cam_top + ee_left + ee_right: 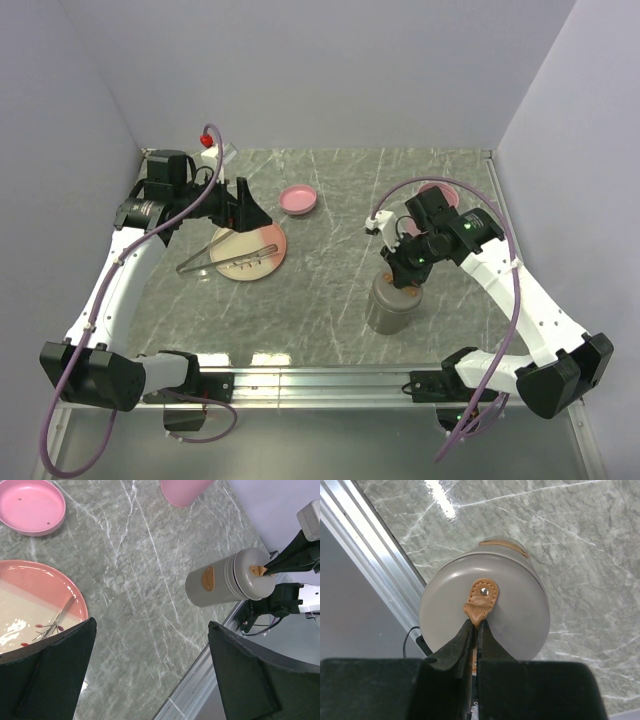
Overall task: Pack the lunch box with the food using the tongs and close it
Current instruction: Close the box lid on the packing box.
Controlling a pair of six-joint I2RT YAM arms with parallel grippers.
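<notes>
Tongs (228, 259), one pair, were laid across the single pink-and-cream plate (235, 240) near the left edge of the table (330, 290), with one end overhanging the rim toward that edge. Three small reddish bits (60, 628) were seen on the plate; whether they were food could not be told. One grey cylindrical lunch box (392, 305) was stood by the near edge, right of centre, lid on. The right gripper (476, 630) was clamped on the lid's tan leather tab (481, 597). The left gripper (152, 630) was held above the plate, fingers wide apart, nothing between them. Two further pink pieces were counted: one shallow dish (299, 199) toward the far edge, and one pink vessel (432, 190) partly hidden behind the right arm (500, 270).
</notes>
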